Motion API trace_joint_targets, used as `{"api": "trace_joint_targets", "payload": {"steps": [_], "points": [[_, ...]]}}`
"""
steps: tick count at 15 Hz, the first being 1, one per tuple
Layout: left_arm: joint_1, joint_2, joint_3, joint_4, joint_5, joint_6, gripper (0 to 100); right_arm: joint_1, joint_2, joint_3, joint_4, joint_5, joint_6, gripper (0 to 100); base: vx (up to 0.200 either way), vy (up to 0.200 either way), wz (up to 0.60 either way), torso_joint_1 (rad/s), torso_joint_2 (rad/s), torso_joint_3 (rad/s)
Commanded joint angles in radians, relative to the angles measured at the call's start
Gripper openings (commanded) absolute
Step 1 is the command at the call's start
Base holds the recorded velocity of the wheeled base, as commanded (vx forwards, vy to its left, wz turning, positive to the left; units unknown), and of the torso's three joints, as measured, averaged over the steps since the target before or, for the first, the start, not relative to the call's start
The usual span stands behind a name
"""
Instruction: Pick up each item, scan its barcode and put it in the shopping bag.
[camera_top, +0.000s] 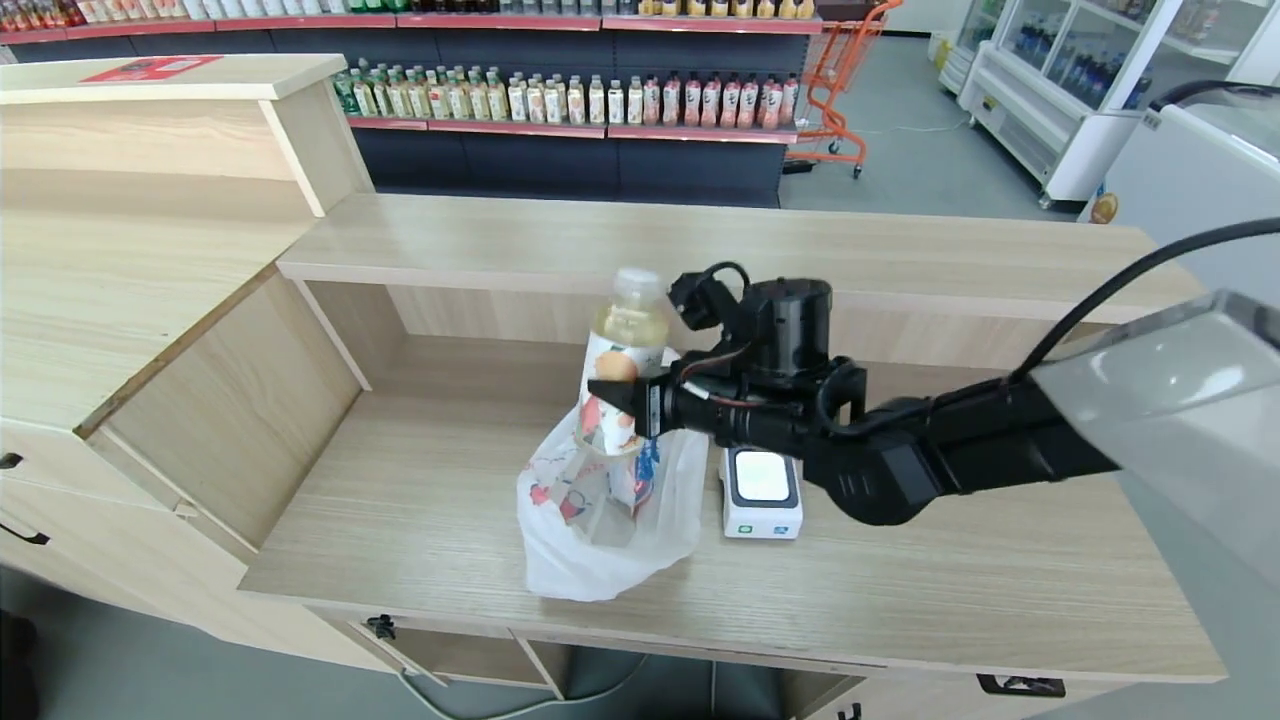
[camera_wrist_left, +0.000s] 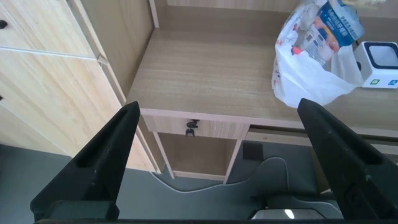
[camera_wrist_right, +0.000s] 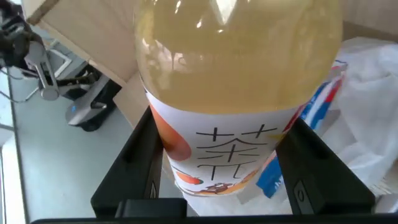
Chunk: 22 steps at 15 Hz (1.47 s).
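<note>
Shop shelves (camera_top: 560, 100) of bottled drinks run along the top of the head view, and a pale wooden counter (camera_top: 400, 500) fills the middle.

Just left of centre, the right gripper (camera_top: 610, 395) reaches in from the right with its jaws closed on 1 bottle (camera_top: 625, 360). They clamp the labelled waist from both sides.

The bottle stands nearly upright, cap towards the top of the frame and long axis close to vertical. Its base sits right at the mouth of the shopping bag (camera_top: 600, 540), which slumps open on the counter directly below it. The move to come looks like a straight drop down along that axis, with the bag under the jaws, not beside them.

Just right of the bag lies the white scanner (camera_top: 762, 490), partly under the right arm.

The left gripper (camera_wrist_left: 219, 106) hangs with its jaws wide apart and nothing between them. It is out in front of the counter edge and well apart from the bag, so the right arm is far nearer.

The bottle is clear plastic holding pale yellow liquid. It has a white cap and a white label with orange fruit and dark characters. A packet (camera_top: 645, 470) printed in blue and red already rests inside the bag
</note>
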Motion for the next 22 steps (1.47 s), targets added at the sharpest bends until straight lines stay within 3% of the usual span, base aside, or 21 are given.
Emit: {"api": "trace_joint_targets", "payload": {"steps": [1,8,17,18,22], "points": [[0.001,0.002,0.0,0.0,0.0,0.0,100,0.013,0.084,0.055,-0.067,0.026,-0.052,0,0.0,0.0,0.0,0.0,0.0,0.0],[0.001,0.002,0.0,0.0,0.0,-0.001,100,0.008,0.361,0.003,-0.358,0.027,-0.227,0,0.0,0.0,0.0,0.0,0.0,0.0],[0.001,0.002,0.0,0.0,0.0,-0.001,100,0.011,0.567,-0.193,-0.448,0.027,-0.409,0,0.0,0.0,0.0,0.0,0.0,0.0],[0.001,0.002,0.0,0.0,0.0,-0.001,100,0.008,0.57,-0.193,-0.448,0.027,-0.412,100,0.0,0.0,0.0,0.0,0.0,0.0],[0.001,0.002,0.0,0.0,0.0,-0.001,100,0.008,0.565,-0.198,-0.455,0.03,-0.408,100,0.0,0.0,0.0,0.0,0.0,0.0]]}}
